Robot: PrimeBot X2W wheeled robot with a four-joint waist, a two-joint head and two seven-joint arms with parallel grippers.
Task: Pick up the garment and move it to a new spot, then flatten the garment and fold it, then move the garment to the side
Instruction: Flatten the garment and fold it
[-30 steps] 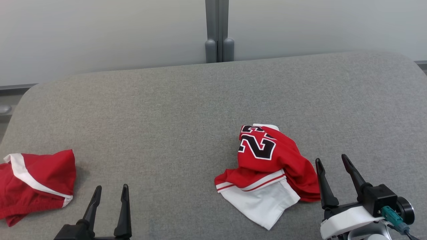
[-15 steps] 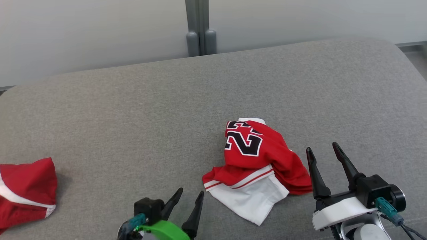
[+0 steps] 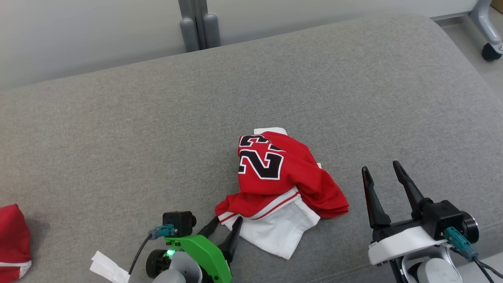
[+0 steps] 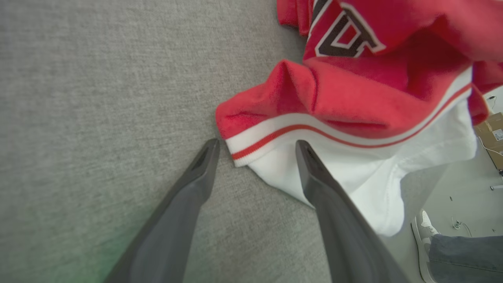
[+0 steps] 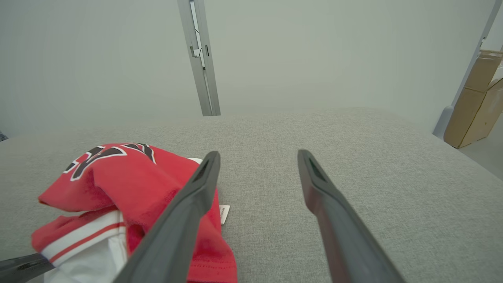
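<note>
The garment [image 3: 290, 184], a red jersey with a white panel, lies in a crumpled heap on the gray fabric-covered table [image 3: 118, 137], right of the middle and near the front edge; black numerals outlined in white face up on its far part, and a white band with a red stripe runs across its near part above the white panel.

The left gripper [image 3: 227, 219] sits at the heap's near-left corner with its fingers spread apart, gripping nothing; in the left wrist view [image 4: 255, 144] one fingertip rests beside the banded corner over bare gray fabric and the other lies over the white panel, so the corner of the garment [image 4: 353, 106] sits between them; I cannot tell whether either finger touches the cloth.

The right gripper [image 3: 380, 166] stands just to the right of the heap, fingers apart and empty, pointing away across the table; in its own view [image 5: 257, 153] the garment [image 5: 118, 177] lies just beside and partly behind one finger.

A second red cloth [image 3: 13, 236] lies at the table's far left edge, well apart from the jersey; a white paper strip [image 3: 106, 267] lies near the left arm; a gray post [image 3: 198, 25] stands against the wall behind; a person's shoe [image 4: 424, 232] shows on the floor past the table edge.
</note>
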